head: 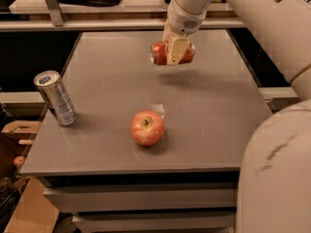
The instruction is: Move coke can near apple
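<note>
The gripper [176, 51] is clamped across the middle of the sideways coke can [159, 53], which hangs between its fingers (likely light, slick, easily dented), with the apple [147, 127] lying below, toward the camera.

- The coke can [159, 53] is red with silvery ends. It is held on its side in the air, its long axis running left to right across the view. It is clear of the table [218, 110], over the far half, with its shadow on the surface just below.
- The end effector [176, 52] reaches down from above and clamps the can at its middle; 1 cream finger [177, 50] crosses the can's front face.
- The apple [147, 127] is round and red with yellowish patches, stem dimple facing up. It rests on the table's near half, well apart from the can.
</note>
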Available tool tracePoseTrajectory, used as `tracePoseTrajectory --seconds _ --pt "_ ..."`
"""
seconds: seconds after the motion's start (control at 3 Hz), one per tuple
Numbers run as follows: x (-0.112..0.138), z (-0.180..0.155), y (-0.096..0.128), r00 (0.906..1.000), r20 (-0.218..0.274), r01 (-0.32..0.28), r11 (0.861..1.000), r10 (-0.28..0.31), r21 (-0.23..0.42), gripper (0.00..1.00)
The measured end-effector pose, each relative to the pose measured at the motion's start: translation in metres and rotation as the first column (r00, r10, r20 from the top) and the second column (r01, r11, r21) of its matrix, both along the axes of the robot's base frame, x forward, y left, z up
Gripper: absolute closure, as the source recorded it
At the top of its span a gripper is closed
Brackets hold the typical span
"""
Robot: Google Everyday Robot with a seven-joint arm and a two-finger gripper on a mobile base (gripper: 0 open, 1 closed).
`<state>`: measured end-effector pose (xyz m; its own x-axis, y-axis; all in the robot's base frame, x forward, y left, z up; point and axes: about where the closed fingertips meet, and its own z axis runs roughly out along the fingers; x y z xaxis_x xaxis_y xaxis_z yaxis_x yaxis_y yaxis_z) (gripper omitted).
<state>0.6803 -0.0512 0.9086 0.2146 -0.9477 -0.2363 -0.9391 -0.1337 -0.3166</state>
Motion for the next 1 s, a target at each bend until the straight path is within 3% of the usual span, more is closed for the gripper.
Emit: tracePoseTrajectory --seconds 0.33,1.0 --pt "-0.032 0.01 0.011 0.9917 0.013 -0.128 0.992 0.128 -0.021 1.0" --pt "-0.1 -0.008 0.018 0.9561 -0.058 -0.289 0.957 0.287 -0.02 1.0"
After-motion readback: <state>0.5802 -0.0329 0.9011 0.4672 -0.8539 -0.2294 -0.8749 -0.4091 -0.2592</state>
